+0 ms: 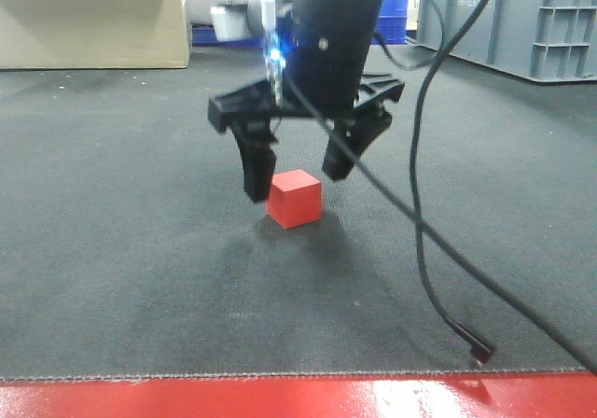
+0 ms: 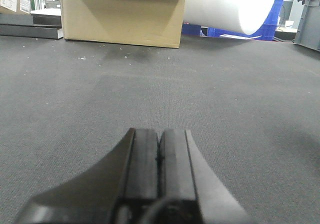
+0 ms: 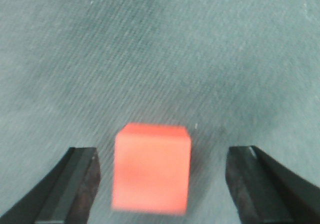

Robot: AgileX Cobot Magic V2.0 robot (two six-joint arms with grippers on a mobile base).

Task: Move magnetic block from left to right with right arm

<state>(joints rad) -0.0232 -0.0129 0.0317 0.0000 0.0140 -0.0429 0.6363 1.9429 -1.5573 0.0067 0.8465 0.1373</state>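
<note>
My right claw (image 1: 298,180) hung spread wide over the dark mat (image 1: 131,250), one finger on each side of the magnetic block (image 1: 295,198) and gripping nothing. In the front view one fingertip stood just beside the block's face, perhaps touching it; I could not tell. The other fingertip was clearly apart from it. In the right wrist view gaps of mat showed on both sides between the block and my pads (image 3: 80,184).

The block was a small cube, solid bright red, with flat matte faces, sharp edges and no marks. It sat flat on the mat, turned so that one face pointed mostly towards the front camera. It looked a little blurred in the wrist view.

My left claw (image 2: 159,149) was closed, its two pads pressed together with nothing between them, low over the same mat.

I counted one red block, two claws, one tan cardboard box (image 2: 122,14) at the far edge of the mat, one loose black cable (image 1: 424,241) dangling with its free end near the red strip (image 1: 280,399) at the front, and grey crates (image 1: 522,17) behind.
</note>
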